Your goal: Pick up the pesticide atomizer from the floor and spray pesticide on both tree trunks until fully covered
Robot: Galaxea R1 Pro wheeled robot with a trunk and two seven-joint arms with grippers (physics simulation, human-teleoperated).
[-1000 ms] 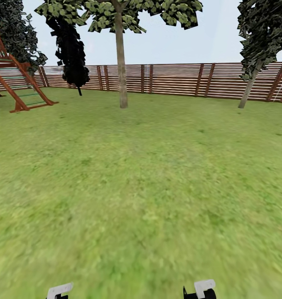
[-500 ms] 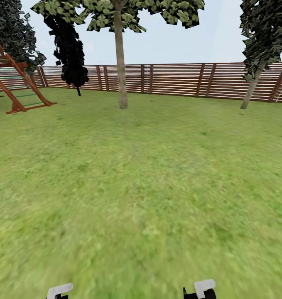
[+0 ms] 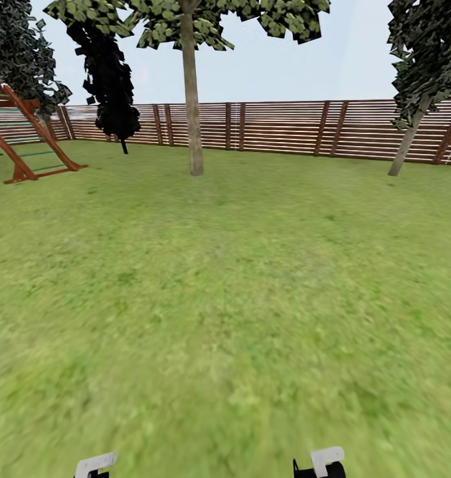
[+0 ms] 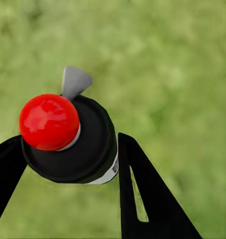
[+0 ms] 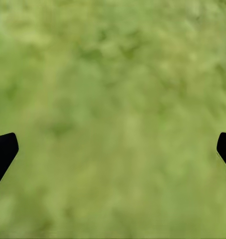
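Observation:
In the left wrist view my left gripper is shut on the pesticide atomizer, a black bottle with a red knob and a grey nozzle, held above blurry green grass. My right gripper is open over bare grass, and only its two black fingertips show at the picture's edges. Far ahead on the lawn stands one tree with a bare grey-brown trunk and leaves high up. White parts of my two arms peek in at the head view's lower edge.
A brown slatted fence closes the lawn's far side. A red-brown wooden play frame stands at the far left, next to dark leafy trees. A leaning, dark-leaved tree stands at the far right.
The whole head view has shifted slightly: the play frame slid left and the trunk and fence sit a little lower, so the camera moved. My arms look unchanged.

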